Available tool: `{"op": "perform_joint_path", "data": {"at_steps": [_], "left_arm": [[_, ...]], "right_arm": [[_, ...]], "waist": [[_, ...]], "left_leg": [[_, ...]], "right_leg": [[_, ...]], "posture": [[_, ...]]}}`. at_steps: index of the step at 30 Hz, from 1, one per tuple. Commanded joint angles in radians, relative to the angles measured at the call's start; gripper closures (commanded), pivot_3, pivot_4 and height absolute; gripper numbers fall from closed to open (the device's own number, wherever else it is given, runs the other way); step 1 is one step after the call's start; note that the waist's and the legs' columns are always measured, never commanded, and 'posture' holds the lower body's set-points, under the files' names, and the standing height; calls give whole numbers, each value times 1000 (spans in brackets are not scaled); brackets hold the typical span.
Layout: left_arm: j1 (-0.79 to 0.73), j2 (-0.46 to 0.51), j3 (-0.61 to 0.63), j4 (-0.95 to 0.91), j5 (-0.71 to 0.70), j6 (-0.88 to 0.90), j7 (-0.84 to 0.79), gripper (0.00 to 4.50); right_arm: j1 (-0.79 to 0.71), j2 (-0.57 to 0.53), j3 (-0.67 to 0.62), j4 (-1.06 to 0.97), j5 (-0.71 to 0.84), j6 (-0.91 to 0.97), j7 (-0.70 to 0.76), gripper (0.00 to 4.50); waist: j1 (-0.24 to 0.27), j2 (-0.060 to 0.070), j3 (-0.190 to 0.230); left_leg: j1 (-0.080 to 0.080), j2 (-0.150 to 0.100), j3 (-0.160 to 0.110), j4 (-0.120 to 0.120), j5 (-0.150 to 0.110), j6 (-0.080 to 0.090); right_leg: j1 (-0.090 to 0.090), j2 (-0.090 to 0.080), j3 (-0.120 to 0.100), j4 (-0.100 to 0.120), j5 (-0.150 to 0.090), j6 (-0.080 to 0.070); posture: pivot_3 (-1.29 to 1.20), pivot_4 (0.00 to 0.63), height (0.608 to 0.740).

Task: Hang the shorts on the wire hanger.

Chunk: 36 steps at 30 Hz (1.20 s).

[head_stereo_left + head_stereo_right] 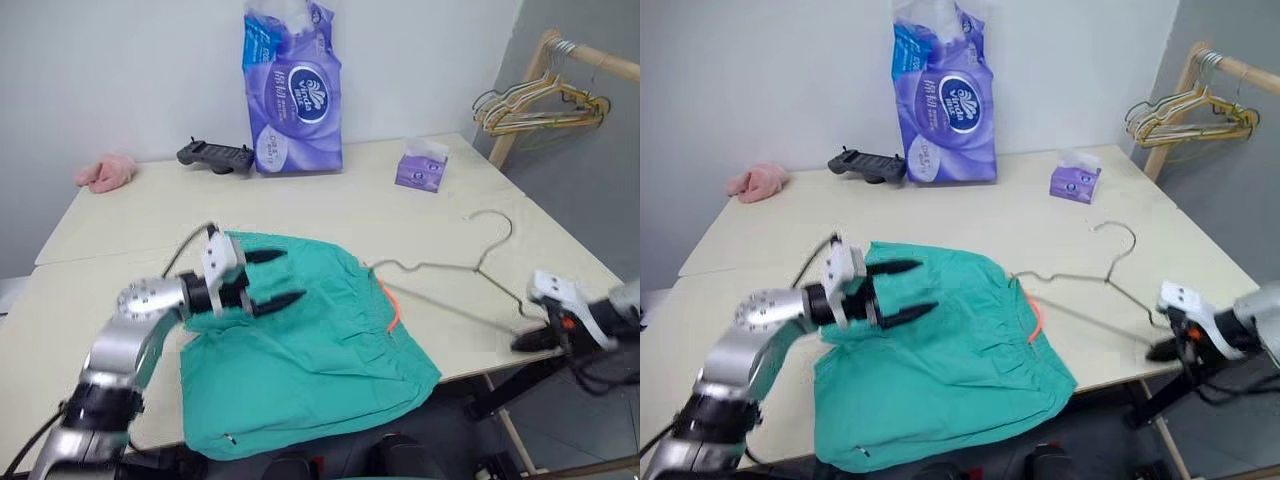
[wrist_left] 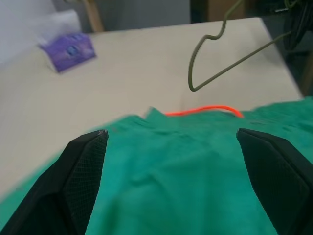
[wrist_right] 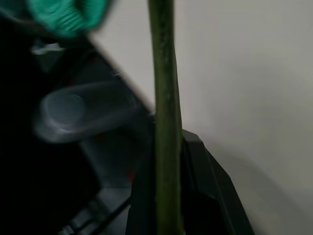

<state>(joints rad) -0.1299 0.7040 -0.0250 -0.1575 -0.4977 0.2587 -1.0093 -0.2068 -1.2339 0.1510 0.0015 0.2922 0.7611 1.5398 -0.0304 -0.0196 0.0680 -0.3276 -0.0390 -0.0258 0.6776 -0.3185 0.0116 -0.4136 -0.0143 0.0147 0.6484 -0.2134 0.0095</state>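
The teal-green shorts lie spread on the near part of the table, their lower edge drooping over the front. An orange drawstring shows at the waistband on their right. My left gripper hovers open over the shorts' left part, with nothing between its fingers. The wire hanger is held above the table to the right of the shorts, one corner at the waistband and its hook pointing away. At the table's right edge my right gripper is shut on the hanger's wire.
At the back stand a tall purple tissue pack, a black controller and a small purple tissue box. A pink cloth lies far left. A wooden rack with pale hangers stands beyond the table's right side.
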Motion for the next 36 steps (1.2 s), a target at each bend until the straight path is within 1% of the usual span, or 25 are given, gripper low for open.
{"op": "perform_joint_path", "data": {"at_steps": [1,3,6,8,12,14,17,20,23,26,31,36], "left_arm": [[69,9,24,-131,-18,25,15,11],[122,18,17,-165,6,7,3,11],[196,31,7,-198,32,-25,-19,11],[216,35,4,-206,51,-44,-25,11],[224,27,14,-217,58,-38,-12,11],[229,32,15,-215,74,-52,-15,11],[219,29,20,-195,88,-65,-10,11],[201,27,12,-204,93,-55,-1,11],[201,27,10,-208,98,-59,-2,11],[193,26,13,-201,103,-62,-3,11],[170,25,13,-146,123,-100,-21,11],[174,17,7,-146,131,-122,-22,11]], "right_arm": [[-14,-23,13,-40,105,119,75,4500],[-12,-40,36,-34,147,145,75,4500],[-5,-50,85,-7,157,164,75,4500],[-5,-51,111,7,170,188,75,4500],[16,-64,148,36,176,191,75,4500],[33,-69,158,50,179,193,75,4500],[62,-56,166,95,161,179,61,4500],[79,-49,161,121,176,208,53,4500],[88,-53,167,138,164,182,57,4500],[103,-63,172,100,174,180,66,4500],[125,-79,200,-24,178,185,63,4500],[56,-12,236,-60,190,266,29,4500]], "waist": [[0,-1,0],[3,0,1],[7,1,2],[13,1,3],[30,1,5],[32,2,6],[33,2,7],[33,3,9],[33,5,11],[34,5,11],[35,5,11],[35,3,13]], "left_leg": [[3,0,0,0,0,0],[6,0,-1,0,0,0],[5,-1,-1,-1,-1,1],[5,-1,0,0,-1,1],[5,-1,0,0,-1,1],[5,-1,0,0,-2,1],[5,-1,0,0,-2,2],[2,-1,0,0,-2,2],[2,-1,0,0,-2,2],[2,-1,-1,0,-2,2],[2,-1,-1,0,-2,2],[1,-1,-1,0,-2,1]], "right_leg": [[3,0,0,-1,0,0],[7,1,-2,-2,-1,-1],[7,1,0,-3,-2,2],[7,0,0,-3,-2,2],[7,0,0,-3,-3,1],[7,0,0,-3,-5,-1],[7,0,-1,-3,-5,-1],[7,0,0,-3,-5,-1],[7,0,0,-3,-5,-1],[7,0,-1,-3,-4,-1],[7,0,-1,-3,-5,-1],[7,0,-1,-4,-5,-1]], "posture": [[2,37,740],[5,40,740],[14,45,740],[22,49,740],[31,58,740],[36,62,740],[42,66,740],[45,68,740],[48,66,740],[49,64,740],[51,57,740],[60,57,740]]}}
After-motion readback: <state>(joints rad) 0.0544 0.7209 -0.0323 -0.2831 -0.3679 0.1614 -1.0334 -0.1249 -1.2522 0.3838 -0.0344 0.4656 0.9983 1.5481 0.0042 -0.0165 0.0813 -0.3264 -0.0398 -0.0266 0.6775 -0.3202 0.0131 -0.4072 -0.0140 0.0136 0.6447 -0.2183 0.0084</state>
